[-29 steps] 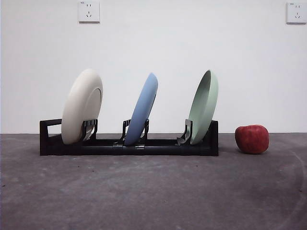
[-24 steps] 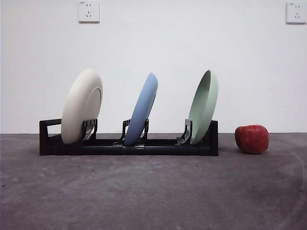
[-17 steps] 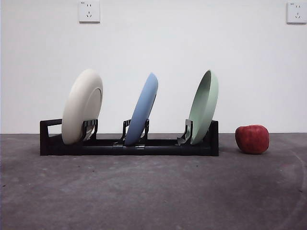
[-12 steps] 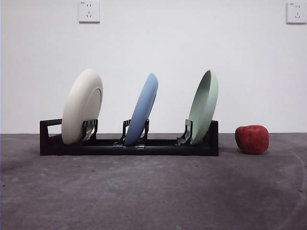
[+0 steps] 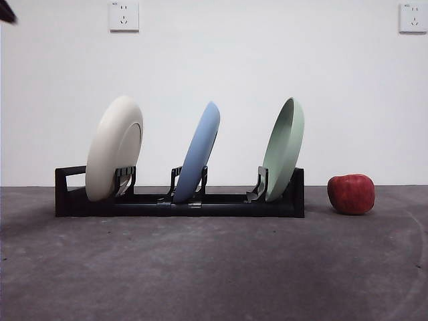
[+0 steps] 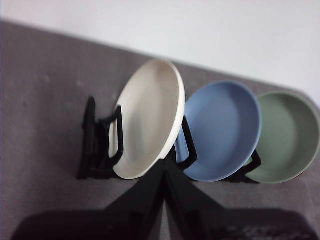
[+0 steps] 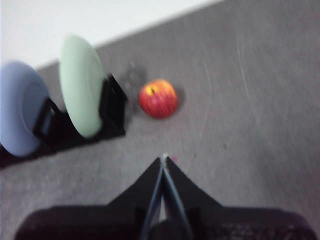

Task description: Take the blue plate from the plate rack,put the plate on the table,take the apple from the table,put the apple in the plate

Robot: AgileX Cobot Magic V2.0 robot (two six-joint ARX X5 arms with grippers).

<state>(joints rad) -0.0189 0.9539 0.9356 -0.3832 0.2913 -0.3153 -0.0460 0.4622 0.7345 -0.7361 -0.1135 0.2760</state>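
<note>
Left gripper [image 6: 163, 167] jaws pressed together, held high, cream plate [image 6: 150, 117] and blue plate [image 6: 222, 130] ahead of it in the plate rack [image 5: 179, 200]. Right gripper [image 7: 163, 162] also closed, empty, apple [image 7: 158, 98] ahead on the table [image 5: 214, 267]. New since 0.5 s ago: black tip [image 5: 7, 11] (top corner, front view). Only wrist views show the jaws.

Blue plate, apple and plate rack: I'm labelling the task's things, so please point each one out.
blue plate [image 5: 198, 155]: front view, middle of its tilted back face.
apple [image 5: 351, 194]: front view, centre of its red side.
plate rack [image 5: 291, 198]: front view, its blocky end nearest the apple.
</note>
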